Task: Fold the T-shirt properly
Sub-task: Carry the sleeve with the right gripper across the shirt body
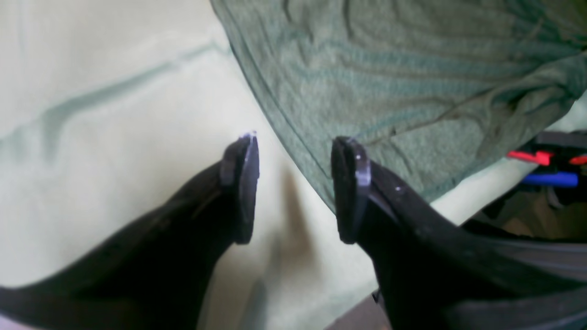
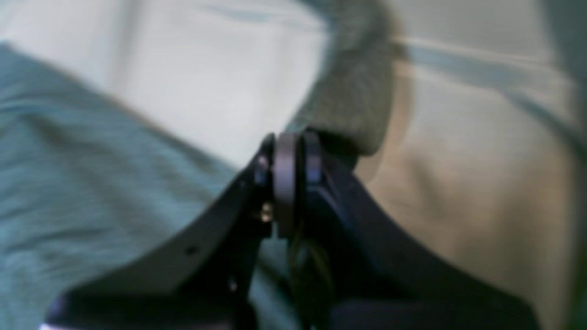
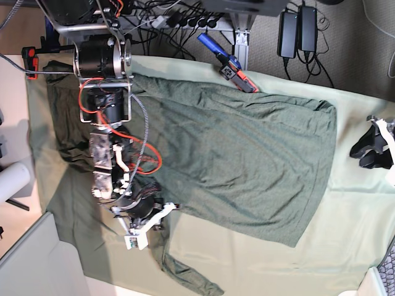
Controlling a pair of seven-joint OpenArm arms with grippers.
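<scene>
The T-shirt (image 3: 241, 160), dark heathered grey-green and wrinkled, lies spread across the pale green table cloth (image 3: 345, 246). One sleeve (image 3: 188, 274) trails toward the near edge. My right gripper (image 3: 165, 209) sits at the shirt's left side near that sleeve. In the right wrist view the right gripper (image 2: 289, 151) has its jaws pressed together, with a fold of the T-shirt (image 2: 353, 101) rising from their tip. My left gripper (image 1: 296, 188) stands open well above the cloth, and the T-shirt (image 1: 412, 78) edge runs under its right finger (image 1: 351, 188). In the base view the left gripper (image 3: 372, 148) is off the shirt's right edge.
A clamp with red and blue handles (image 3: 229, 65) grips the table's far edge and also shows as the clamp (image 1: 548, 167) in the left wrist view. Cables and power bricks (image 3: 296, 28) lie beyond the table. A white roll (image 3: 12, 180) stands at the left.
</scene>
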